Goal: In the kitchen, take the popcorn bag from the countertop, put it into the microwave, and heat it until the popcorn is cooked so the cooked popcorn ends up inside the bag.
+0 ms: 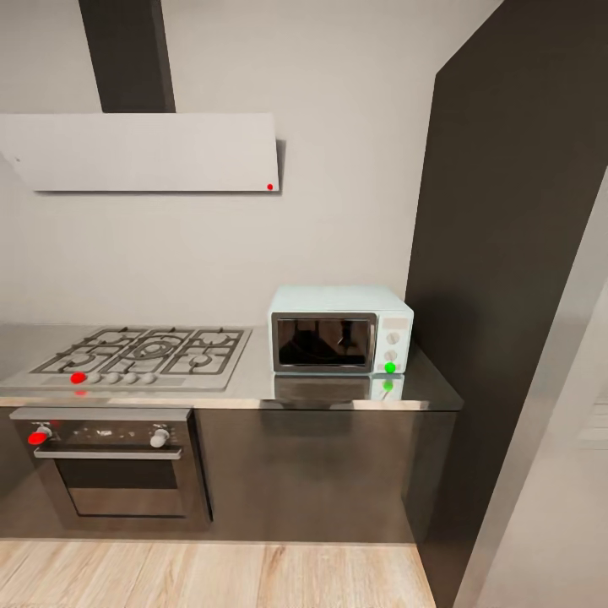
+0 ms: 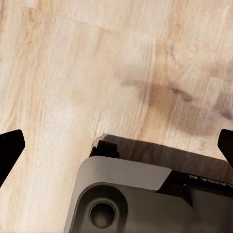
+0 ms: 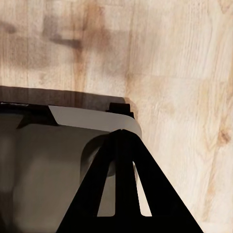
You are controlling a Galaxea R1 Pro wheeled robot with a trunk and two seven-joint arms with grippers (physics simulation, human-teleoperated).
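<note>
The pale mint-blue microwave (image 1: 340, 329) stands on the glossy grey countertop (image 1: 338, 395) at its right end, door closed, with a green dot on its lower knob. Its dark glass shows only dim reflections. The popcorn bag and the popcorn are out of view. In the left wrist view my left gripper (image 2: 118, 145) hangs open over the wooden floor, its dark fingertips (image 2: 9, 145) wide apart, nothing between them. In the right wrist view my right gripper (image 3: 120, 135) is shut, its fingers pressed together over the robot's grey base, holding nothing.
A gas hob (image 1: 139, 353) lies left of the microwave, with the steel oven (image 1: 114, 460) below it and a white hood (image 1: 143, 152) above. A tall dark cabinet (image 1: 515, 279) stands to the right. Light wooden floor (image 1: 211, 574) runs before the cabinets.
</note>
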